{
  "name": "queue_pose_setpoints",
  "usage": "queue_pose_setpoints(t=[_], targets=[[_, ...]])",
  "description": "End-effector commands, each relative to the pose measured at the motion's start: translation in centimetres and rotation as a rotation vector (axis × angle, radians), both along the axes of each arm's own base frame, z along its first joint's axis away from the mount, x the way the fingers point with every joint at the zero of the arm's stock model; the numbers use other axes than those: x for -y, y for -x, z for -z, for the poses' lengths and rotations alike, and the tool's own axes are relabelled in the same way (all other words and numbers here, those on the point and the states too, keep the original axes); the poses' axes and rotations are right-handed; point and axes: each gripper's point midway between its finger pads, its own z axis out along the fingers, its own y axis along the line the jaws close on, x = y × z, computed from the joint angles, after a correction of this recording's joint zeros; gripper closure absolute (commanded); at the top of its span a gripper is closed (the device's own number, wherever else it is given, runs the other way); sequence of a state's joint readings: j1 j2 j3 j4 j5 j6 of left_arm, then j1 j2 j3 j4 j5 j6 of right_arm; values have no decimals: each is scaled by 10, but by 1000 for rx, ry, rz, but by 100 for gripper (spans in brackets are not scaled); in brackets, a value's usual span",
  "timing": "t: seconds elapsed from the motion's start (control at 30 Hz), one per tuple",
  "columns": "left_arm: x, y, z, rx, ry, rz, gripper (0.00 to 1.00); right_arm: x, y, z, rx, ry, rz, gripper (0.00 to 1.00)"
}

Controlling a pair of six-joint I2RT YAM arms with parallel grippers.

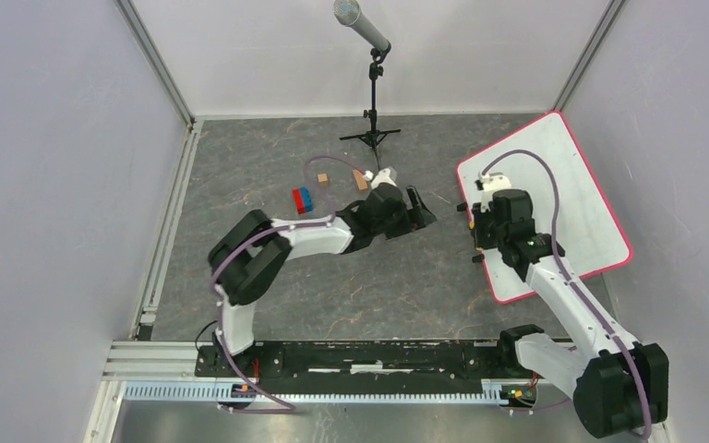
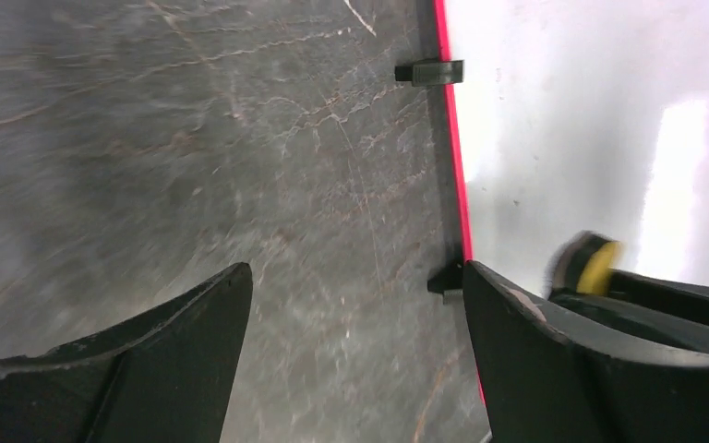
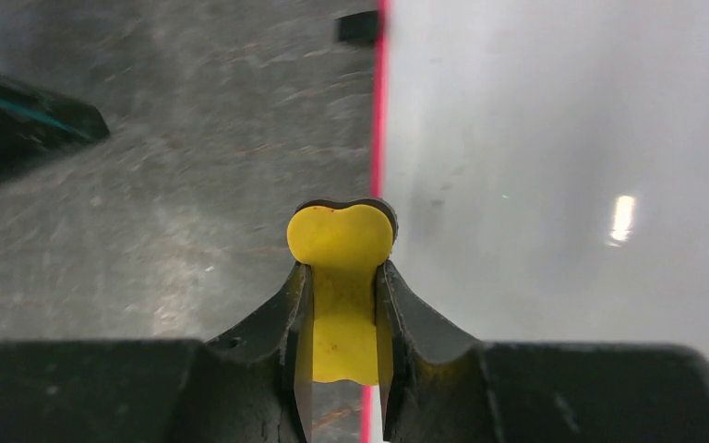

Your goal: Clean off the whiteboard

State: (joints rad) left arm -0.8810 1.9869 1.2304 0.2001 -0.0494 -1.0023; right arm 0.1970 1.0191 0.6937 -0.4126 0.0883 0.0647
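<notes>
Whiteboard (image 1: pixel 563 198) lies flat at the right side of the surface (image 1: pixel 332 286). I see my right gripper (image 3: pixel 343 277) clamped on a yellow eraser (image 3: pixel 340 235) over its left rim; my left gripper (image 2: pixel 355 272) stands spread wide just beside.

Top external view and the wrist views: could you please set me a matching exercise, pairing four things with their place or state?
Things:
1. whiteboard
2. left claw
3. right claw
4. microphone stand

Place or state:
A. shut on the yellow eraser
B. open, nothing between its fingers, above the grey table
C. standing at the far edge, near the middle
D. lying flat on the right side, red rim

Pairs: 1-D, 2-B, 3-A, 4-C
</notes>
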Motion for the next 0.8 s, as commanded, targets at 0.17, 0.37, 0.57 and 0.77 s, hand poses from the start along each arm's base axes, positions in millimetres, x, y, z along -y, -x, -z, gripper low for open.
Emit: queue_pose_setpoints(t=[0.17,0.37,0.57,0.77], targets=[[-99,29,-109,248,14,-127,10,-100,46,43,-40,-128,-295,78],[-152,67,-137,292,-53,-107,11,-128,60,57,-68,-50,-377,63],[-208,75,-216,446,-217,-149,10,-124,58,42,-22,-47,-364,8],[-246,89,-286,555,-117,-260,7,-116,50,-4,66,-2,-371,2]])
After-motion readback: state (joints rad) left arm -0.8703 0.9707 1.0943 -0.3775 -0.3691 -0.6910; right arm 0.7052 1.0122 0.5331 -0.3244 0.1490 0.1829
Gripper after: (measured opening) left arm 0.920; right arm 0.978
